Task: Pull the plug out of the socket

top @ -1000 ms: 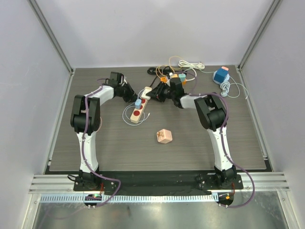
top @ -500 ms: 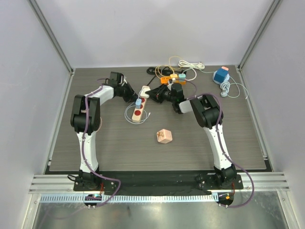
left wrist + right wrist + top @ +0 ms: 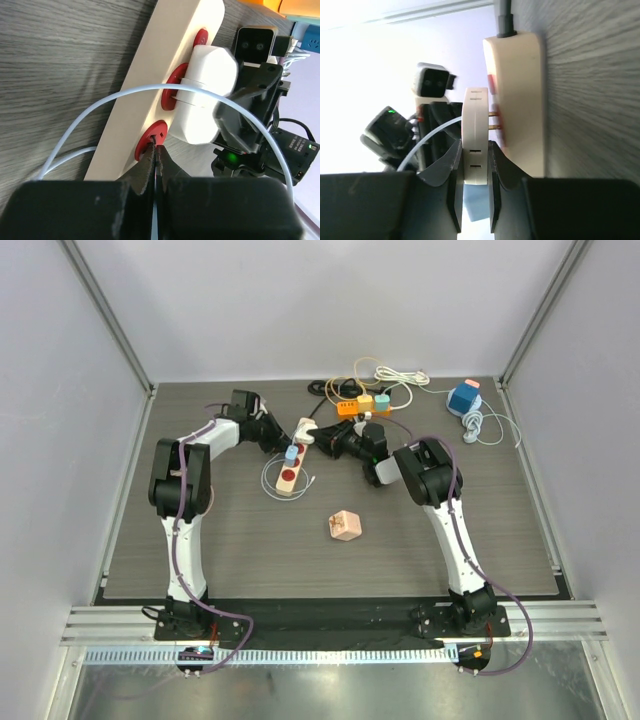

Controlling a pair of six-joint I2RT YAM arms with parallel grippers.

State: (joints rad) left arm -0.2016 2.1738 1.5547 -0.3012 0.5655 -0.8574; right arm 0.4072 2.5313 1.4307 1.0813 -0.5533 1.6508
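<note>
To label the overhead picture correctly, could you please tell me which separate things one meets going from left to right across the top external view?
power strip → tan cube → coiled white cable at the back edge → blue adapter

Left arm (image 3: 180,490): stands up from base at lower left of top view, elbow folded, forearm angled up-right toward upper centre. Left gripper (image 3: 155,151): jaws fully closed, tips pressed together, nothing between them. Right arm (image 3: 447,515): stands up from lower right, forearm bent left toward upper centre. Right gripper (image 3: 475,150): fingers (image 3: 451,167) pinch white plug (image 3: 474,112) from both sides.
</note>
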